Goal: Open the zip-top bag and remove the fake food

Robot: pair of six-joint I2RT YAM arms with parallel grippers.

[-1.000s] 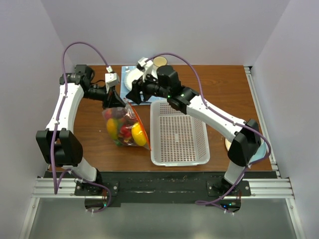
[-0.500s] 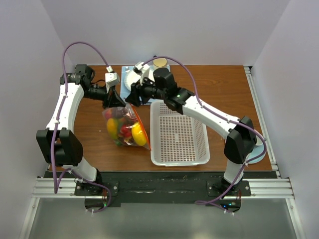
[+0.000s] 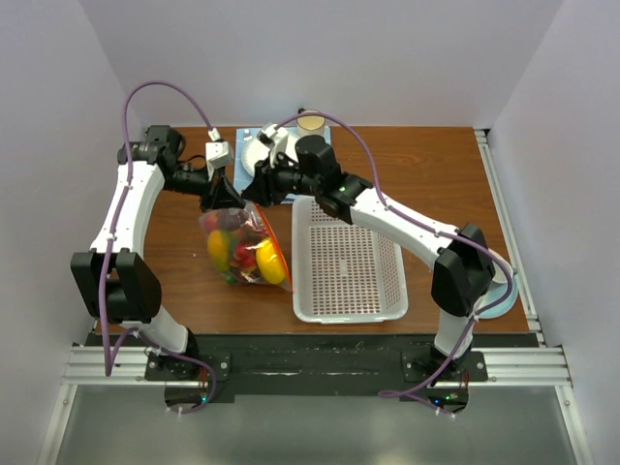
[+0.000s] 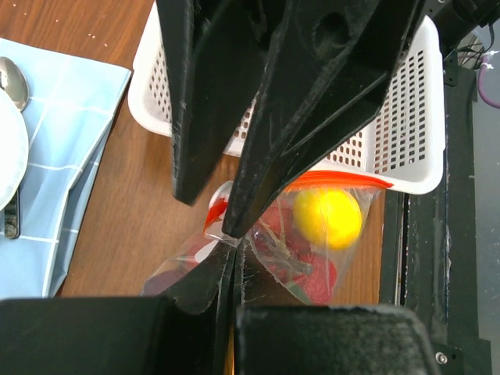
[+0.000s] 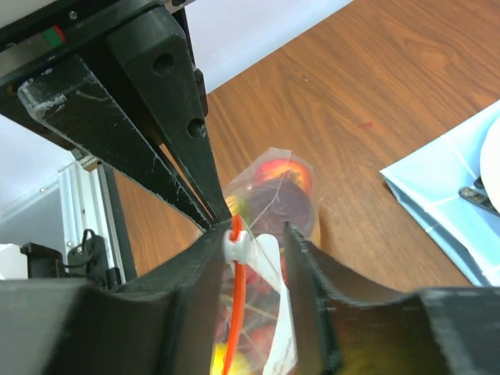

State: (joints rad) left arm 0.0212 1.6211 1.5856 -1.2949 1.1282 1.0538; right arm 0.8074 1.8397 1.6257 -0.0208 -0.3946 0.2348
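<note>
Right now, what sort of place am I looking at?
Probably a robot test cell in a lab: plain white walls box in a wooden table, an aluminium rail runs along its near edge, and a white basket sits as a prop.

The zip-top bag is thin clear plastic, crinkly and shiny. Its zip strip is smooth orange-red plastic, and the small slider on it is white plastic. The fake food inside is hard plastic, smooth and glossy. The worktop is brown wood with fine grain and a soft shine. The basket is white plastic full of little holes. The cloth is pale blue fabric and matt. The plate looks smooth and white. The spoon is shiny metal. The jaws are dull black plastic with pale scratches.
</note>
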